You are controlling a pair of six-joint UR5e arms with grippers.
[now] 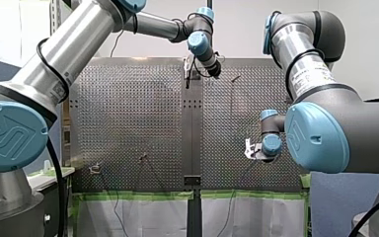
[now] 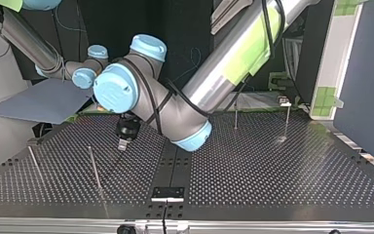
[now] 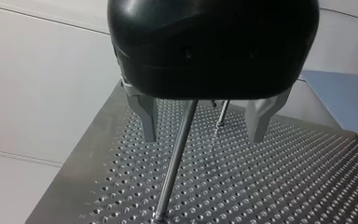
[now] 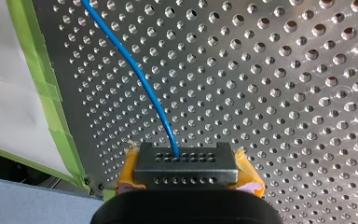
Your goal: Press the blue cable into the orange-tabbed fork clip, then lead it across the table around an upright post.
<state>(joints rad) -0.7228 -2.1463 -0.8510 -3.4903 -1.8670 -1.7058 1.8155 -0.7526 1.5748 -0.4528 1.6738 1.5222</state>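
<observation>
1. A thin upright metal post stands between our left gripper's spread fingers; another thin post rises beyond.
2. Open perforated metal table lies beside them.
3. A blue cable crosses the table ahead of our right gripper.
4. Our left arm's grey wrist overhangs the table's middle.

Front view, near left: stylised "UR" emblem raised on the big blue joint cap of my left arm, legible; near right: faint raised marks on the blue cap of my right arm, not legible; small label with dark print on that arm's silver tube, too small to read.
</observation>
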